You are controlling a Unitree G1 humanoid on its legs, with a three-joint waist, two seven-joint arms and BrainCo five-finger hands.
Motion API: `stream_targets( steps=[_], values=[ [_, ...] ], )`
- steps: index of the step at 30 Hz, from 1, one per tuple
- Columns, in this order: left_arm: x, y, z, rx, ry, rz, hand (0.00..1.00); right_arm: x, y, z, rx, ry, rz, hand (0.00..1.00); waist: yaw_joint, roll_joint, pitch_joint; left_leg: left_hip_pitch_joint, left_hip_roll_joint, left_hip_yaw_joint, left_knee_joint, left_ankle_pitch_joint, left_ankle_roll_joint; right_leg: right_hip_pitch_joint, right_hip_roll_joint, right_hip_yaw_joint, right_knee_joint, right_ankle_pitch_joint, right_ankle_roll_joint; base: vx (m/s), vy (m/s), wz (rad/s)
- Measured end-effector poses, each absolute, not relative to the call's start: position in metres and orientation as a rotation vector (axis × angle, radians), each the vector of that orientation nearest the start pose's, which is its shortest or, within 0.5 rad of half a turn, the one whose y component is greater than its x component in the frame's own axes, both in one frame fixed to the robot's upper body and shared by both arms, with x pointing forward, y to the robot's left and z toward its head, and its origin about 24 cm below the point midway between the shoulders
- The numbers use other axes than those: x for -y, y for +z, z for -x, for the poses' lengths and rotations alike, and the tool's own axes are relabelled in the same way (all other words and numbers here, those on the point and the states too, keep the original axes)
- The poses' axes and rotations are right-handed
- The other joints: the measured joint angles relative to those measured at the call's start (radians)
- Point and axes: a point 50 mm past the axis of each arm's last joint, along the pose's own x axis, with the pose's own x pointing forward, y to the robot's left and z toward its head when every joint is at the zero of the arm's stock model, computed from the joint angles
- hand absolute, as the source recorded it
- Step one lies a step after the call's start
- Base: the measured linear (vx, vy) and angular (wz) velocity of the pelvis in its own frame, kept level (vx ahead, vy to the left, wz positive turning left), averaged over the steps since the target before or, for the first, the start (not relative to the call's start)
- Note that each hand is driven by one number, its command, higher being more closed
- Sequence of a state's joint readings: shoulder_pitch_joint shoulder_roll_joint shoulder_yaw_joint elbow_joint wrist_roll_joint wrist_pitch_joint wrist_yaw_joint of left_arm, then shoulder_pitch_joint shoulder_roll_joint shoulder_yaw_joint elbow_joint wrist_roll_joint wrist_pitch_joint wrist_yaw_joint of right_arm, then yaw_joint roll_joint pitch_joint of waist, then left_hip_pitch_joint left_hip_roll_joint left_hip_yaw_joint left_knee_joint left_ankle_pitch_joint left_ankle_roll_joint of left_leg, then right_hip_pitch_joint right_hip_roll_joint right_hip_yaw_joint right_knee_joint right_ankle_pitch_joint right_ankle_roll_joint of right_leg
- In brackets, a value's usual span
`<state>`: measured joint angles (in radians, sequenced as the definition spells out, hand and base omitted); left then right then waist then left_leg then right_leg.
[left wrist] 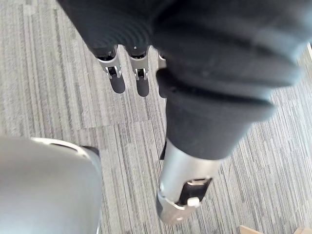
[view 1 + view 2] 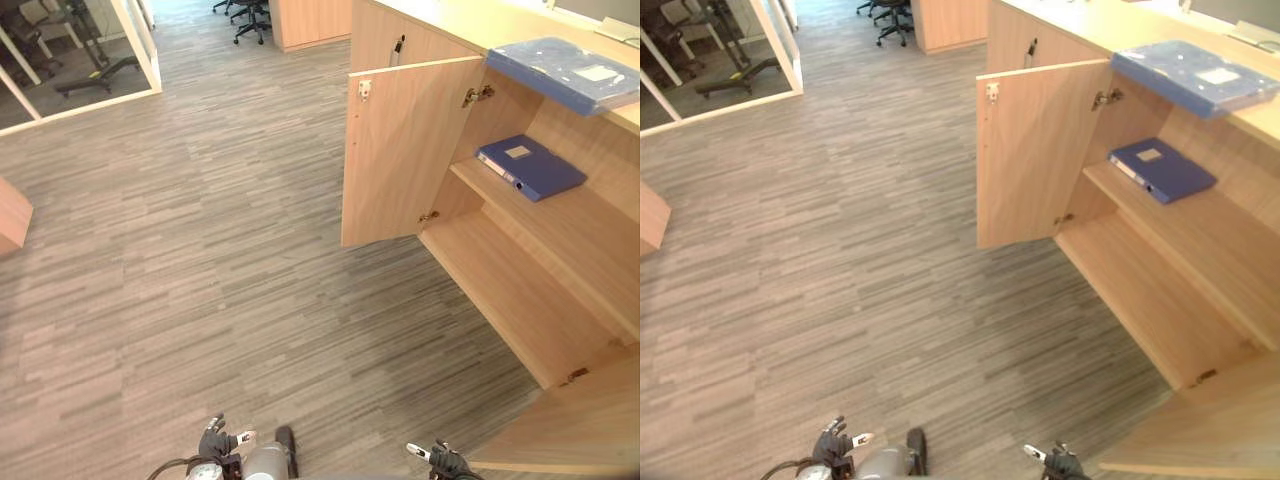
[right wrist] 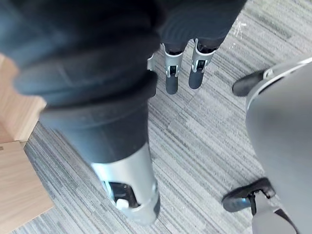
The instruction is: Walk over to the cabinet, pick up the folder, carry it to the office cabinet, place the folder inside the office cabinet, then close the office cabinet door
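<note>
Folder (image 2: pixel 530 167), dark blue with a pale label on its cover, lies flat on the upper shelf (image 2: pixel 575 232) inside the office cabinet (image 2: pixel 520 300), near the shelf's left end and turned at an angle to its front edge. Neither hand touches it. A second folder (image 2: pixel 567 72), paler blue and glossy, rests on the cabinet top (image 2: pixel 470 25) directly above, its edge jutting slightly over the opening. Both cabinet doors stand open: the left door (image 2: pixel 405 150) swings out toward the room, and the right door (image 2: pixel 575 425) shows at the lower right corner. The bottom shelf (image 2: pixel 510 295) holds nothing.

The left hand (image 2: pixel 218 440) hangs low over the striped grey floor (image 2: pixel 200 250), well apart from the cabinet; in its wrist view the fingers (image 1: pixel 142 78) are straight and slack, holding nothing. The right hand (image 2: pixel 447 462) hangs just beside the right door's edge, its fingers (image 3: pixel 172 75) likewise straight and empty. Office chairs (image 2: pixel 250 15) and a glass partition (image 2: pixel 100 45) stand at the far end of the room.
</note>
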<state>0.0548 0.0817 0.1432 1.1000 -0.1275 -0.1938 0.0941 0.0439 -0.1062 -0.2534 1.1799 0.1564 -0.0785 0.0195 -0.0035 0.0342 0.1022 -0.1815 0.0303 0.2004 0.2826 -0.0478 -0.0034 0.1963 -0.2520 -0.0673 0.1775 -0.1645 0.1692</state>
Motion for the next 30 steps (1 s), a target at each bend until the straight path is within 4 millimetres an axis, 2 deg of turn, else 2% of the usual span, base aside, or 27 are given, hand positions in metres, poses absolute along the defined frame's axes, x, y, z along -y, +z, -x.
stream_targets(
  steps=[1,2,3,4,5,6,7,8,9,10,11,12,14,15,16,17,18,21,22,23,24,25,26,28,30],
  values=[
    [-0.206,-0.155,-0.105,-0.951,0.353,0.053,0.0,0.219,-0.163,-0.084,-1.096,-0.377,-0.182,0.0,0.001,0.003,-0.004,0.018,-0.018,0.019,-0.013,-0.012,0.011,-0.023,-0.019,0.02,0.047,0.0,0.0,0.27,0.354,-0.72],
    [-0.205,-0.156,-0.102,-0.964,0.347,0.048,0.0,0.223,-0.163,-0.082,-1.101,-0.373,-0.17,0.0,0.006,0.011,-0.01,0.07,-0.055,0.055,-0.056,-0.022,0.028,-0.086,-0.062,0.058,0.183,0.005,-0.008,0.28,0.391,-0.64],
    [-0.202,-0.157,-0.099,-0.975,0.327,0.036,0.0,0.229,-0.163,-0.075,-1.107,-0.393,-0.173,0.0,0.005,0.019,-0.018,0.129,-0.096,0.073,-0.108,-0.024,0.042,-0.154,-0.104,0.07,0.343,0.034,-0.052,0.32,0.475,-0.51],
    [-0.2,-0.158,-0.097,-0.983,0.313,0.028,0.0,0.233,-0.162,-0.073,-1.102,-0.411,-0.177,0.0,-0.002,0.023,-0.023,0.159,-0.117,0.076,-0.136,-0.026,0.047,-0.188,-0.129,0.064,0.433,0.06,-0.094,0.27,0.392,-0.21],
    [-0.197,-0.158,-0.097,-0.984,0.29,0.017,0.0,0.239,-0.16,-0.072,-1.089,-0.424,-0.16,0.0,-0.016,0.023,-0.025,0.215,-0.153,0.083,-0.178,-0.03,0.062,-0.257,-0.183,0.038,0.612,0.107,-0.192,0.28,0.393,0.0],
    [-0.196,-0.159,-0.097,-0.987,0.279,0.013,0.0,0.244,-0.158,-0.072,-1.072,-0.429,-0.146,0.0,-0.029,0.025,-0.027,0.256,-0.176,0.086,-0.204,-0.032,0.067,-0.315,-0.208,0.0,0.756,0.114,-0.231,0.19,0.244,0.03],
    [-0.196,-0.159,-0.096,-0.988,0.274,0.009,0.0,0.245,-0.157,-0.073,-1.068,-0.43,-0.145,0.0,-0.032,0.027,-0.026,0.279,-0.179,0.083,-0.22,-0.032,0.067,-0.332,-0.206,-0.022,0.798,0.099,-0.21,0.3,0.273,0.06],
    [-0.196,-0.159,-0.096,-0.989,0.269,0.002,0.0,0.243,-0.158,-0.073,-1.068,-0.434,-0.158,0.0,-0.036,0.034,-0.024,0.311,-0.174,0.074,-0.232,-0.032,0.067,-0.353,-0.188,-0.097,0.822,0.047,-0.174,0.22,0.106,0.06],
    [-0.197,-0.159,-0.097,-0.988,0.268,0.0,0.0,0.241,-0.158,-0.074,-1.065,-0.435,-0.167,0.0,-0.038,0.034,-0.023,0.319,-0.168,0.073,-0.231,-0.032,0.067,-0.36,-0.175,-0.139,0.813,0.017,-0.157,0.31,0.103,0.09],
    [-0.198,-0.157,-0.102,-0.976,0.264,-0.005,0.0,0.238,-0.159,-0.076,-1.057,-0.441,-0.192,0.0,-0.041,0.037,-0.017,0.326,-0.149,0.064,-0.231,-0.033,0.065,-0.373,-0.14,-0.223,0.771,-0.037,-0.132,0.19,0.002,0.1],
    [-0.199,-0.156,-0.105,-0.969,0.264,-0.009,0.0,0.237,-0.158,-0.078,-1.049,-0.443,-0.203,0.0,-0.041,0.039,-0.011,0.327,-0.13,0.058,-0.232,-0.038,0.058,-0.388,-0.107,-0.276,0.722,-0.069,-0.127,0.21,-0.058,0.06],
    [-0.2,-0.155,-0.11,-0.959,0.266,-0.01,0.0,0.235,-0.158,-0.082,-1.038,-0.445,-0.223,0.0,-0.041,0.04,0.004,0.34,-0.105,0.056,-0.246,-0.043,0.055,-0.408,-0.053,-0.324,0.636,-0.092,-0.128,0.17,-0.092,0.02],
    [-0.202,-0.155,-0.11,-0.958,0.285,0.002,0.0,0.228,-0.159,-0.086,-1.03,-0.43,-0.241,0.0,-0.046,0.026,0.021,0.366,-0.077,0.065,-0.259,-0.057,0.043,-0.43,0.025,-0.343,0.437,-0.087,-0.128,0.15,-0.14,-0.12],
    [-0.201,-0.156,-0.108,-0.965,0.29,0.01,0.0,0.227,-0.159,-0.086,-1.026,-0.433,-0.252,0.0,-0.047,0.022,0.024,0.377,-0.074,0.068,-0.26,-0.063,0.036,-0.432,0.039,-0.339,0.383,-0.078,-0.138,0.14,-0.179,-0.17],
    [-0.197,-0.158,-0.104,-0.981,0.3,0.031,0.0,0.225,-0.159,-0.085,-1.025,-0.433,-0.258,0.0,-0.053,0.014,0.025,0.393,-0.07,0.072,-0.255,-0.081,0.025,-0.435,0.056,-0.325,0.291,-0.02,-0.157,0.16,-0.216,-0.09],
    [-0.194,-0.16,-0.1,-0.997,0.303,0.044,0.0,0.224,-0.16,-0.083,-1.027,-0.438,-0.266,0.0,-0.057,0.004,0.025,0.395,-0.063,0.07,-0.247,-0.097,0.011,-0.426,0.071,-0.313,0.276,0.037,-0.189,0.18,-0.239,-0.13],
    [-0.189,-0.161,-0.097,-1.008,0.299,0.056,0.0,0.226,-0.16,-0.083,-1.026,-0.444,-0.269,0.0,-0.059,0.018,0.02,0.394,-0.043,0.069,-0.238,-0.114,-0.006,-0.423,0.095,-0.313,0.271,0.029,-0.22,0.21,-0.259,-0.14],
    [-0.189,-0.161,-0.099,-1.002,0.305,0.063,0.0,0.225,-0.162,-0.078,-1.04,-0.463,-0.286,0.0,-0.06,0.025,0.015,0.41,0.014,0.059,-0.239,-0.133,-0.034,-0.394,0.151,-0.345,0.255,-0.021,-0.233,0.27,-0.315,0.09],
    [-0.191,-0.161,-0.099,-0.999,0.315,0.07,0.0,0.224,-0.164,-0.068,-1.065,-0.476,-0.288,0.0,-0.06,0.019,0.013,0.416,0.045,0.037,-0.221,-0.138,-0.054,-0.355,0.181,-0.372,0.235,-0.043,-0.241,0.26,-0.337,0.46],
    [-0.191,-0.161,-0.099,-1.0,0.316,0.072,0.0,0.224,-0.165,-0.062,-1.084,-0.483,-0.279,0.0,-0.061,0.021,0.011,0.405,0.08,-0.001,-0.146,-0.16,-0.077,-0.304,0.207,-0.4,0.196,-0.052,-0.251,0.2,-0.283,0.49],
    [-0.191,-0.161,-0.099,-1.001,0.316,0.072,0.0,0.224,-0.165,-0.058,-1.096,-0.486,-0.275,0.0,-0.06,0.017,0.012,0.386,0.096,-0.014,-0.082,-0.175,-0.083,-0.278,0.219,-0.409,0.172,-0.052,-0.252,0.3,-0.414,0.51],
    [-0.191,-0.161,-0.098,-1.003,0.317,0.076,0.0,0.224,-0.167,-0.052,-1.119,-0.497,-0.279,0.0,-0.059,0.007,0.012,0.286,0.138,-0.038,0.164,-0.197,-0.11,-0.22,0.247,-0.429,0.106,-0.047,-0.256,0.25,-0.32,0.29],
    [-0.192,-0.161,-0.098,-1.0,0.321,0.075,0.0,0.224,-0.167,-0.051,-1.123,-0.5,-0.278,0.0,-0.059,0.008,0.011,0.241,0.161,-0.04,0.277,-0.2,-0.117,-0.197,0.263,-0.432,0.078,-0.042,-0.26,0.24,-0.292,0.19],
    [-0.198,-0.159,-0.098,-0.986,0.365,0.098,0.0,0.225,-0.168,-0.049,-1.133,-0.507,-0.28,0.0,-0.043,0.009,0.009,0.123,0.234,-0.007,0.567,-0.198,-0.113,-0.117,0.317,-0.428,-0.013,-0.016,-0.275,0.19,-0.18,-0.12],
    [-0.199,-0.157,-0.104,-0.968,0.377,0.108,0.0,0.229,-0.166,-0.055,-1.119,-0.51,-0.275,0.0,-0.036,0.008,0.009,0.067,0.26,0.036,0.64,-0.209,-0.094,-0.068,0.346,-0.396,-0.068,-0.008,-0.283,0.26,-0.153,-0.39]
  ],
)
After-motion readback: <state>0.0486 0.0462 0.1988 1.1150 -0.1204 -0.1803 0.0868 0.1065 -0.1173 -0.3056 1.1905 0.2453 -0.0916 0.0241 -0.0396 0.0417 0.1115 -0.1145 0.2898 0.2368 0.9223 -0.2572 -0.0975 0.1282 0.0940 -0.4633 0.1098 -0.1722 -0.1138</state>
